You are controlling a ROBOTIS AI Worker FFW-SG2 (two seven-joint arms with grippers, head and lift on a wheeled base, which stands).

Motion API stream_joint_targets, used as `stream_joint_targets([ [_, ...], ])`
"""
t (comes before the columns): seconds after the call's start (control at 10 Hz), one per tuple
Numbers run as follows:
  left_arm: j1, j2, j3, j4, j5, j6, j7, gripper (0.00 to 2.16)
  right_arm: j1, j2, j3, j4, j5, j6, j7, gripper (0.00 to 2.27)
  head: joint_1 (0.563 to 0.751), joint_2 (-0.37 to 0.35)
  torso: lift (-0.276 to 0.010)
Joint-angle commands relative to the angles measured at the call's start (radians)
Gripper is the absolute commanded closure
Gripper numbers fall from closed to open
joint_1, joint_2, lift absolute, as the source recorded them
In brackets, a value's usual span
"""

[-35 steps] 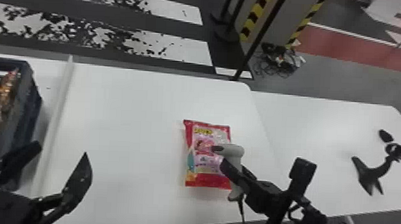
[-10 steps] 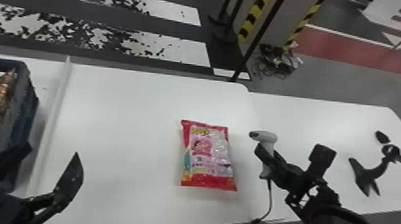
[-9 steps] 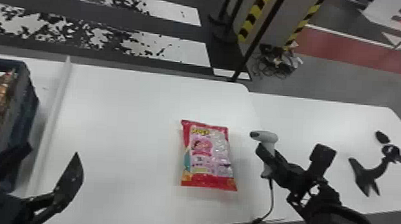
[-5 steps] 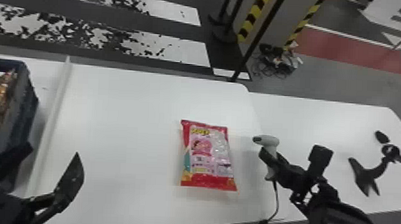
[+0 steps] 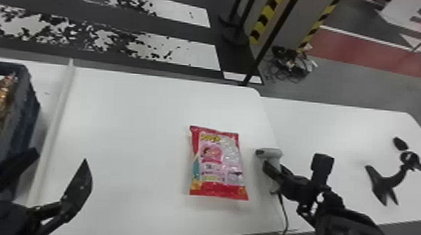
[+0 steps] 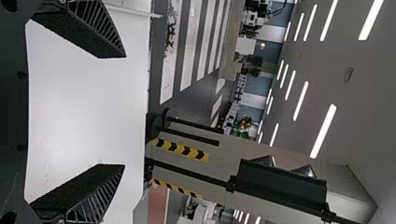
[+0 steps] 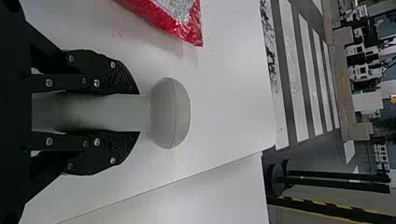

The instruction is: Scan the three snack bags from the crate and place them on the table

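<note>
- Black left pincer [image 5: 60, 155] of mine hangs wide, well left of the snack bag [image 5: 219, 163].
- Snack bag lies on the surface [image 5: 127, 139], long axis running away from me.
- Nearer, my right pincer [image 7: 139, 113] holds the scanner [image 5: 271, 153] beside it.

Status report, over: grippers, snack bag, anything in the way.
Left gripper open, empty. Right gripper shut on scanner. Red snack bag lying on table, left of scanner. Cable trails toward near edge, off the bag.
</note>
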Motion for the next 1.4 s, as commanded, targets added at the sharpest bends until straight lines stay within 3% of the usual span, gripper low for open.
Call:
stream_joint_targets([
  [0.0, 0.0, 0.0, 0.0, -0.002, 0.001, 0.0, 0.004, 0.02, -0.001, 0.003, -0.002, 0.006, 0.0, -0.016, -0.001, 0.23, 0.695, -0.35, -0.062],
  [0.1, 0.0, 0.0, 0.001, -0.006, 0.001, 0.003, 0.005, 0.02, 0.016, 0.005, -0.014, -0.02, -0.012, -0.031, -0.003, 0.0, 0.695, -0.35, -0.062],
  [0.6, 0.002, -0.003, 0.001, -0.012, 0.001, 0.006, 0.008, 0.02, 0.219, 0.043, -0.062, -0.425, -0.158, 0.052, -0.001, 0.09, 0.695, -0.35, -0.062],
  [0.8, 0.008, -0.003, 0.003, -0.018, 0.001, 0.006, 0.008, 0.02, 0.256, 0.063, -0.077, -0.539, -0.206, 0.177, 0.006, 0.1, 0.695, -0.35, -0.062],
  [1.0, 0.012, -0.002, 0.006, -0.022, -0.001, 0.006, 0.008, 0.02, 0.26, 0.081, -0.109, -0.617, -0.262, 0.411, 0.006, 0.11, 0.695, -0.35, -0.062],
  [1.3, 0.011, 0.002, 0.007, -0.019, 0.001, 0.006, 0.008, 0.02, 0.256, 0.078, -0.14, -0.613, -0.384, 0.61, 0.043, 0.11, 0.695, -0.35, -0.062],
])
